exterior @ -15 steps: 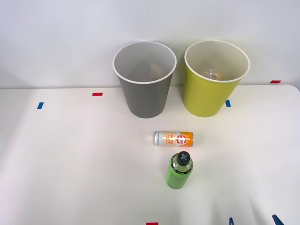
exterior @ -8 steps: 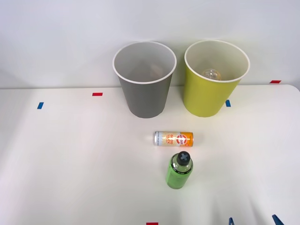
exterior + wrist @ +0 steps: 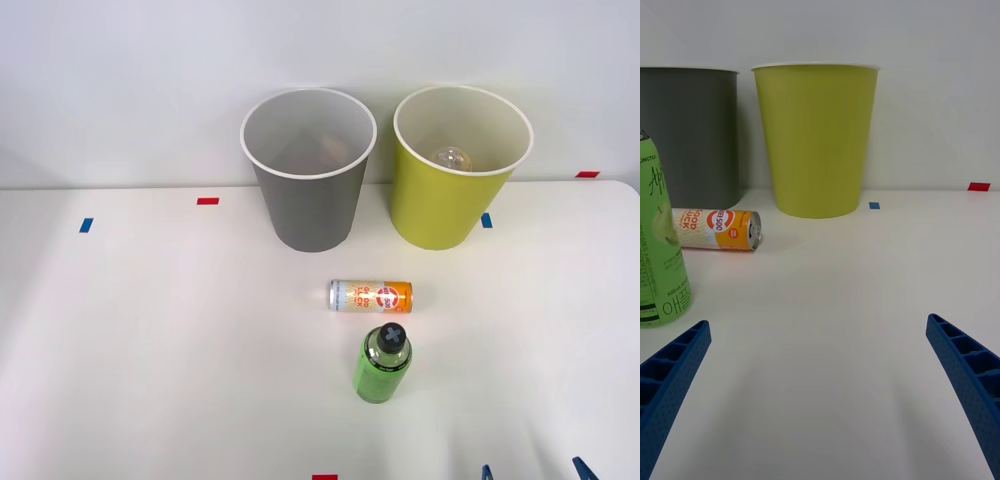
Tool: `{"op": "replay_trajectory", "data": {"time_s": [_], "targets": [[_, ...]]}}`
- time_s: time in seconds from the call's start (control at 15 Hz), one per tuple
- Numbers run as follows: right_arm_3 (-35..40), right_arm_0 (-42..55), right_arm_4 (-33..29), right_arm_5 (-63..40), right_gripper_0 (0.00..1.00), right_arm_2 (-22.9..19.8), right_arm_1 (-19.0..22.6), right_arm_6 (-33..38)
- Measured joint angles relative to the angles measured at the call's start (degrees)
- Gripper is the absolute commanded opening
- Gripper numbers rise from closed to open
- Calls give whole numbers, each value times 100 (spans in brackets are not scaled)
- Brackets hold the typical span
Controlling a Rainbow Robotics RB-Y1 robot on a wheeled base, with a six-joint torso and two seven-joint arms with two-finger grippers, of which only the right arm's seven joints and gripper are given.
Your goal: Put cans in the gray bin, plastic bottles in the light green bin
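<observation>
A slim silver-and-orange can (image 3: pixel 370 296) (image 3: pixel 716 229) lies on its side in the middle of the white table. Just in front of it stands a green-labelled plastic bottle (image 3: pixel 383 363) (image 3: pixel 659 247) with a black cap. Behind them stand the gray bin (image 3: pixel 308 169) (image 3: pixel 689 139) and, to its right, the light green bin (image 3: pixel 458 167) (image 3: pixel 817 139). A clear rounded bottle (image 3: pixel 451 158) lies inside the light green bin. My right gripper (image 3: pixel 530 473) (image 3: pixel 820 390) is open at the table's front edge, right of the green bottle, with nothing between its fingers.
Small red (image 3: pixel 207 201) and blue (image 3: pixel 86 225) tape marks dot the white table (image 3: pixel 150 340). A plain wall rises close behind the bins.
My right gripper's fingertips have shifted slightly left and lower at the front edge. The can, bottle and bins have not moved.
</observation>
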State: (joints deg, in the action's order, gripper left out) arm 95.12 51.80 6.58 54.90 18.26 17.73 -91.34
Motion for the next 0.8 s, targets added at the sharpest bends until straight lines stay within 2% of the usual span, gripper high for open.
{"op": "replay_trajectory", "data": {"time_s": [0.27, 0.53, 0.8], "targets": [[-2, -275, 219, 274, 100, 361, 737, 88], [-4, -556, 650, 729, 100, 1094, 1651, 111], [-3, -1188, 925, 836, 100, 1708, 2231, 68]]}}
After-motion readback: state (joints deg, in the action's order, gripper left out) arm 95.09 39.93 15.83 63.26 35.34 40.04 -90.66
